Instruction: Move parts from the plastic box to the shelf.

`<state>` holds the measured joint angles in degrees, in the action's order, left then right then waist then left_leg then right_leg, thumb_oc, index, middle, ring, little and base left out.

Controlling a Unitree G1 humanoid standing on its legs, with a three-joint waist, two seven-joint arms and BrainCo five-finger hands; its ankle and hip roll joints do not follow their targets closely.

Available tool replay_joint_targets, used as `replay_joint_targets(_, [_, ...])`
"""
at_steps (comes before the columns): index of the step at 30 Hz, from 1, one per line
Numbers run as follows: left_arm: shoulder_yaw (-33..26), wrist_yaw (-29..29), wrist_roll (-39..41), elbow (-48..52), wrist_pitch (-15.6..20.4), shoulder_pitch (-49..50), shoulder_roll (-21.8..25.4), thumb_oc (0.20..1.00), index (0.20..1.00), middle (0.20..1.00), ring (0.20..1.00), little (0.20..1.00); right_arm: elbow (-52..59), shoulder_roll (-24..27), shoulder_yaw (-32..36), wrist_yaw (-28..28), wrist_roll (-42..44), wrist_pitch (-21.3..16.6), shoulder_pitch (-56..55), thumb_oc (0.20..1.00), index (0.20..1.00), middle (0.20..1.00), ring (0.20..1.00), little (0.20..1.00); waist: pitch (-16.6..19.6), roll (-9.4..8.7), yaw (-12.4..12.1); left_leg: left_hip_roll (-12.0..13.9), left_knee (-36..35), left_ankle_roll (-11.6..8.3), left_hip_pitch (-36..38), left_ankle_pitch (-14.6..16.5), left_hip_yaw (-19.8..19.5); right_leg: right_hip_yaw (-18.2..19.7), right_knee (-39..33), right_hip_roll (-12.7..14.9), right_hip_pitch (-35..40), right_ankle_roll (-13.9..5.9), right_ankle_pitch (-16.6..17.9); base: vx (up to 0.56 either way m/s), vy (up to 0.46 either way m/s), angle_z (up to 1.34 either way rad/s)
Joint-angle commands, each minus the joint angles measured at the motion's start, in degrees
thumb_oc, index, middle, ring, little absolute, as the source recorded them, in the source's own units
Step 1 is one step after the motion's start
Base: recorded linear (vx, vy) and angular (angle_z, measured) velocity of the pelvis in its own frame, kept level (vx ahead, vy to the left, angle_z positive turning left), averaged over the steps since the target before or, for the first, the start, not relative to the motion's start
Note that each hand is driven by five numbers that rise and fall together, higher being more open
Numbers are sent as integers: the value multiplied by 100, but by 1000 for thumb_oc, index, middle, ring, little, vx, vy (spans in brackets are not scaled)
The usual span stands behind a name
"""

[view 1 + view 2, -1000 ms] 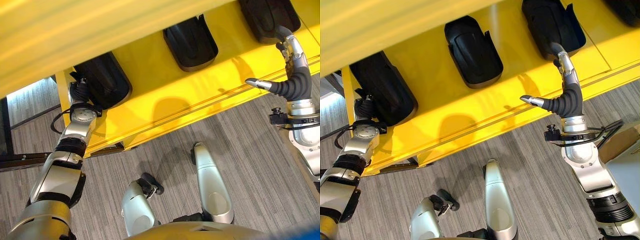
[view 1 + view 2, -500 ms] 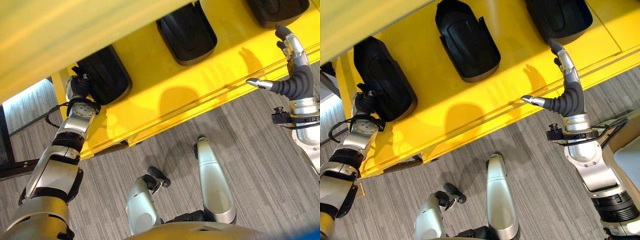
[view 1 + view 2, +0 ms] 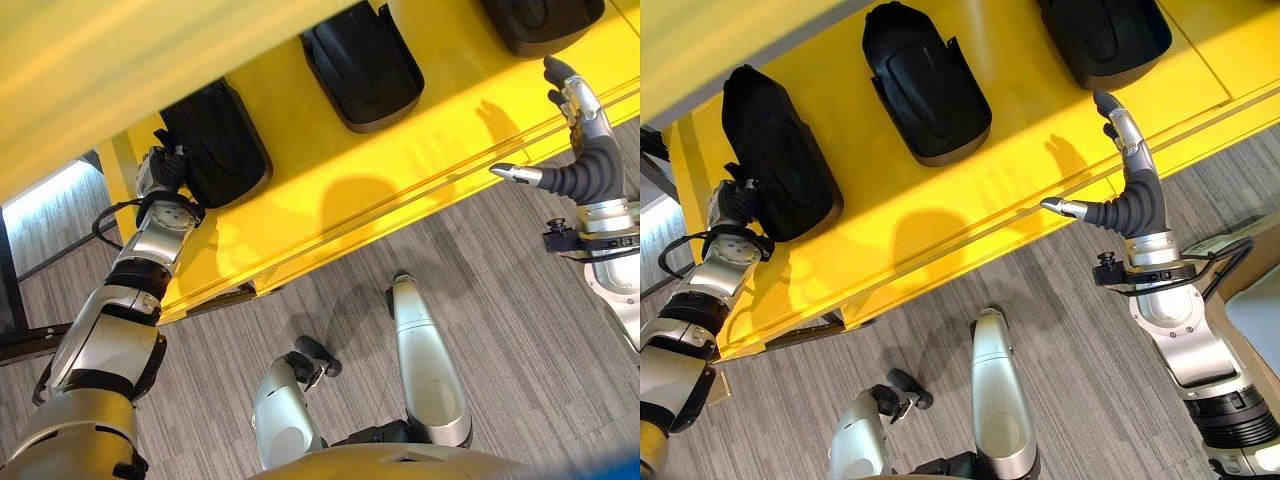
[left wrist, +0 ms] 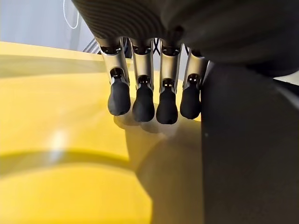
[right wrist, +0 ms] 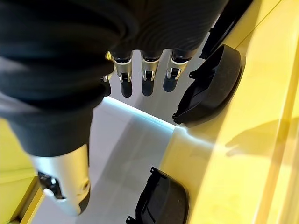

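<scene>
Since a moment ago the right hand [image 3: 1127, 170] has pulled back from the right black part [image 3: 1108, 38] and now hangs in the air just below it, not touching it. That part lies on the yellow shelf [image 3: 940, 215], and so do two more like it: the middle black part [image 3: 925, 82] and the left black part [image 3: 775, 152]. All three parts lie in a row and are well apart from each other. The left part is beside the left hand [image 3: 162, 172], which rests at the shelf's left end. In the left wrist view the left hand's fingers [image 4: 144, 95] are bent and side by side, with their dark tips down on the yellow shelf, and the black part is a big dark shape right beside them; I cannot tell if the thumb touches it. The right hand's fingers [image 5: 147, 77] are straight and loose, holding nothing, and its thumb [image 3: 1062, 208] sticks out to the side over the shelf's front edge. In the right wrist view three of the black parts show past the fingers, lying on the yellow shelf. Below the shelf is a grey striped carpet [image 3: 500, 300].
</scene>
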<state>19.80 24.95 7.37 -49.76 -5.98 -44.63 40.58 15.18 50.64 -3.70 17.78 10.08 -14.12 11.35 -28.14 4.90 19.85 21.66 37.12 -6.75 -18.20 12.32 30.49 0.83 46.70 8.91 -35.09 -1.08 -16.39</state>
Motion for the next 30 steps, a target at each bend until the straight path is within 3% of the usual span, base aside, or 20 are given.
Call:
replay_joint_targets(1, [-231, 166, 120, -77, 13, 166, 332, 511, 511, 511, 511, 511, 209, -225, 137, 5, 67, -267, 79, 1000, 1000, 1000, 1000, 1000, 179, -344, 34, -210, 45, 399, -598, -322, -172, -504, -3, 147, 392, 15, -215, 0, 0, 0])
replay_joint_targets(2, [-248, 178, 106, -85, 17, 182, 320, 624, 624, 624, 624, 624, 206, -234, 135, 6, 63, -261, 86, 1000, 1000, 1000, 1000, 1000, 180, -350, 26, -209, 51, 402, -606, -315, -178, -508, 8, 147, 391, 17, -219, 30, -32, 0])
replay_joint_targets(3, [-274, 229, 111, -106, -20, 220, 294, 1000, 1000, 1000, 1000, 1000, 207, -251, 129, 5, 50, -246, 94, 1000, 1000, 1000, 1000, 1000, 180, -366, 7, -206, 63, 408, -621, -307, -196, -516, 24, 148, 391, 21, -221, 0, 0, 0])
replay_joint_targets(8, [-353, 486, 61, -205, 26, 219, 302, 1000, 1000, 1000, 1000, 1000, 180, -281, 53, 121, -93, -235, 163, 1000, 1000, 1000, 1000, 1000, 179, -422, -31, -190, 98, 416, -672, -287, -229, -539, 43, 129, 370, 27, -216, 1, -6, 1])
replay_joint_targets(20, [-813, 1927, 194, 549, 167, -141, 574, 1000, 1000, 1000, 1000, 1000, 320, -196, 15, 671, -999, -218, 216, 1000, 1000, 1000, 1000, 1000, 172, -526, -178, -209, 154, 473, -776, -140, -326, -580, 81, 55, 348, 19, -225, 0, -34, 4])
replay_joint_targets(21, [-872, 2246, 351, 734, 192, -234, 593, 1000, 1000, 1000, 1000, 1000, 331, -194, 3, 713, -1174, -197, 231, 1000, 1000, 1000, 1000, 1000, 160, -530, -209, -227, 129, 483, -772, -121, -347, -585, 69, 44, 349, 11, -219, -16, -38, 1])
replay_joint_targets(25, [-1132, 2991, 329, 1228, 715, -466, 683, 1000, 1000, 1000, 1000, 1000, 379, -233, -70, 810, -1374, -126, 295, 1000, 1000, 1000, 1000, 1000, 134, -559, -297, -250, 92, 488, -807, -111, -397, -607, 35, 15, 343, 3, -203, -30, -54, 6])
replay_joint_targets(30, [-1381, 3647, 165, 2075, 811, -549, 714, 1000, 1000, 1000, 1000, 1000, 380, -360, -78, 961, -1376, -100, 240, 1000, 1000, 1000, 1000, 1000, 94, -572, -392, -296, 50, 492, -828, -88, -465, -627, 3, -18, 343, -17, -203, -36, -53, 9])
